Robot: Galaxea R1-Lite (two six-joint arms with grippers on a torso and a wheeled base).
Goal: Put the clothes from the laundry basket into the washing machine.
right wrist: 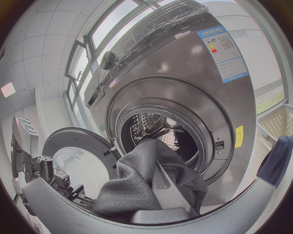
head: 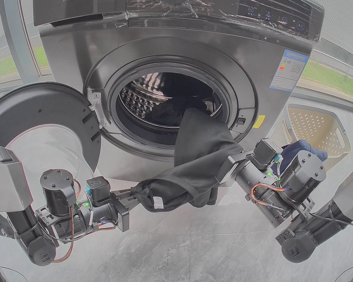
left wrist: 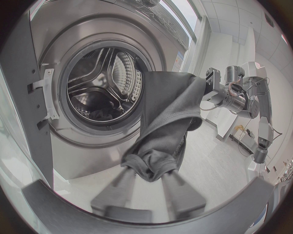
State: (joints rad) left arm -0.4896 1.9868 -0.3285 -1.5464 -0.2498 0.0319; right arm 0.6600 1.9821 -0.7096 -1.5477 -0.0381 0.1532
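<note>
Head view, middle of the frame: a black garment (head: 195, 161) hangs stretched between the two arms, in front of the round opening of the washing machine (head: 173, 44). Its top edge reaches the lower right of that opening; whether it lies over the lip I cannot tell. Most of the cloth is outside and sags toward the floor (head: 198, 257).

The left gripper (head: 132, 195), at lower left of centre, pinches the bunched lower end; in the left wrist view the wad sits squeezed between its fingers (left wrist: 180, 189). The right gripper (head: 225, 169), just right of centre, carries the upper end. One of its fingers (right wrist: 166, 186) lies over the cloth and the other is buried under it, but the fabric pulls taut from there, so I judge it clamped. Holding both ends likely keeps the piece spread and off the floor so it can be fed through the opening without snagging.

Inside the drum (head: 148, 91) lie some dark clothes (head: 167, 111). The door (head: 39, 113) is swung wide to the left of the frame, out of the arms' way. At right, beside the machine, stands the laundry basket (head: 338, 134) with a blue garment (head: 303, 149) in it, so the task looks partly done.
</note>
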